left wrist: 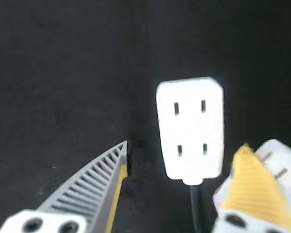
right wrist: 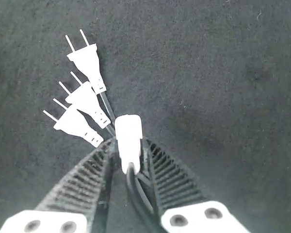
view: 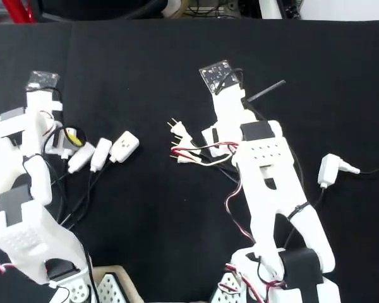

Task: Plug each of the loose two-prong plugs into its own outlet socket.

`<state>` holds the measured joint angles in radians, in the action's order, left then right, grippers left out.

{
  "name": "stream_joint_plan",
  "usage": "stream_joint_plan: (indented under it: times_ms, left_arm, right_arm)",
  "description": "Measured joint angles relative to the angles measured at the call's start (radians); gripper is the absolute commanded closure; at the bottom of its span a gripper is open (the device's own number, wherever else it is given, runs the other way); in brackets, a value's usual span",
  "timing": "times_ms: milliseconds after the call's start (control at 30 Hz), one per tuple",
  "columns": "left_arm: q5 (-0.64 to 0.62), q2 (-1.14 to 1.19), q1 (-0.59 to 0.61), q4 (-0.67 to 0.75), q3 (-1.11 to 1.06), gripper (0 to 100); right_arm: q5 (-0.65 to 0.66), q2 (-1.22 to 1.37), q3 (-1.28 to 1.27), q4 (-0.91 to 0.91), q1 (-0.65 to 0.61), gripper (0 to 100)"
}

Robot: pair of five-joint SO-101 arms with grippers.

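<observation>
One plug looks plugged in already, at the far right; the outlet socket [left wrist: 189, 128] shows both slot pairs empty below the left gripper [left wrist: 184, 147], whose jaws are spread and hold nothing. Well to the right of that socket the right gripper [right wrist: 128, 145] pinches one white plug [right wrist: 128, 133] by its body and three two-prong plugs [right wrist: 85, 97] lie loose beside it, so the other insertions seem left to do. The pinched plug's prongs are out of sight, a second socket [left wrist: 277, 162] just beside the outlet socket is half hidden by a yellow finger [left wrist: 247, 179], and the white piece on a cord [view: 328, 169] farthest right of it is a socket with a plug in it.
</observation>
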<state>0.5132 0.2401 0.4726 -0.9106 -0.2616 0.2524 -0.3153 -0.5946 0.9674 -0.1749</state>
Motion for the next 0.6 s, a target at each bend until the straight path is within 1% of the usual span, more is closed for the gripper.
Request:
stream_joint_plan:
  times_ms: [167,433,600]
  left_arm:
    - [0.058,0.023,-0.003,-0.008,0.0,84]
    - [0.066,0.023,-0.003,-0.009,0.003,96]
    - [0.066,-0.023,-0.002,-0.023,0.003,97]
  right_arm:
    - [0.0,0.0,0.0,0.0,0.0,98.6]
    - [0.0,0.0,0.0,0.0,0.0,98.6]
    - [0.0,0.0,0.0,0.0,0.0,98.6]
